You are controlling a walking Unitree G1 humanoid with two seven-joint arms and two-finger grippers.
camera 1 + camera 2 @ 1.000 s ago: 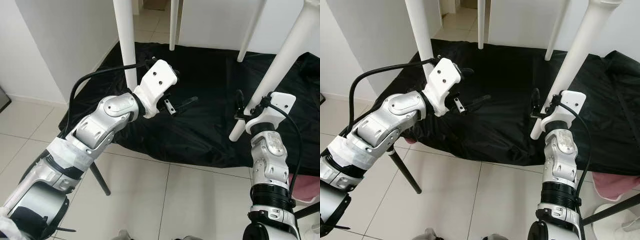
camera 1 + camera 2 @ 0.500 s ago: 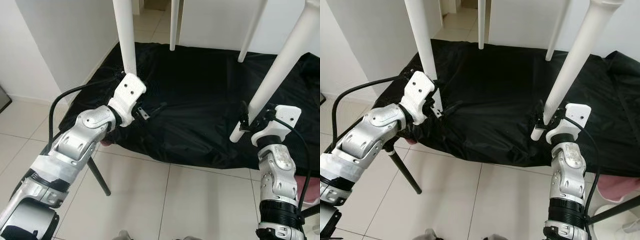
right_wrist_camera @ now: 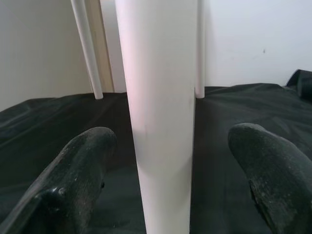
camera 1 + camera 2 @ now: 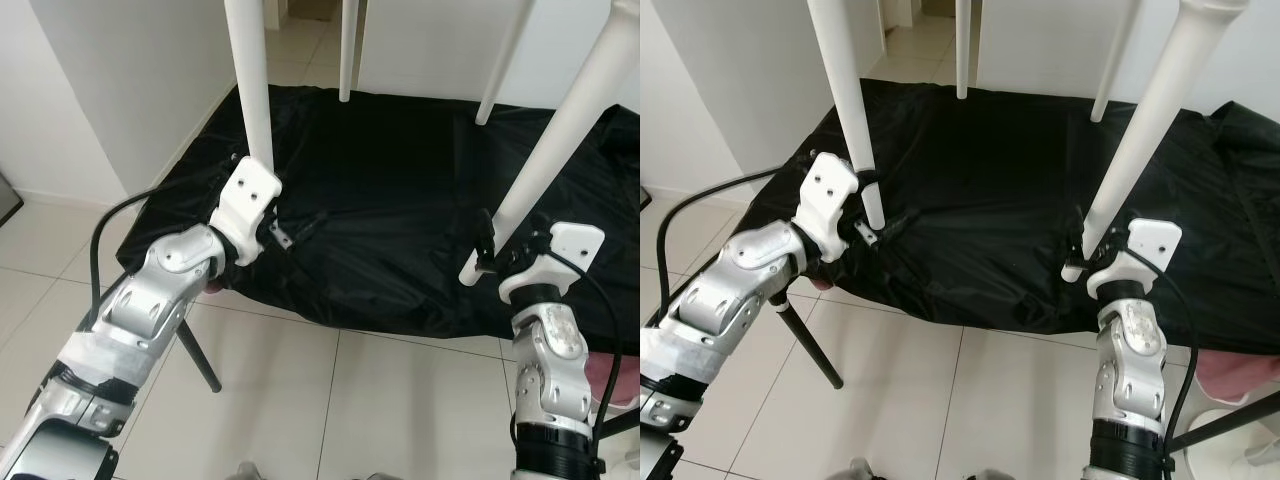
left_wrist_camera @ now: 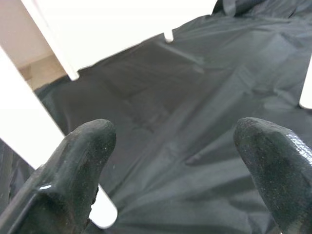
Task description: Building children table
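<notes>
Four white table legs (image 4: 252, 90) stand over the black cloth (image 4: 390, 190), and the open left gripper (image 5: 175, 161) and open right gripper (image 3: 170, 165) each reach for a near one, probably to steady it.

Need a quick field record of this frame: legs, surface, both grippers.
legs: four white table legs, near-left, near-right, two at the back
surface: black cloth under the legs, on a table above tiled floor
left gripper: open, beside the near-left leg's foot, fingers apart
right gripper: open, near-right leg between its fingers, not touching
</notes>
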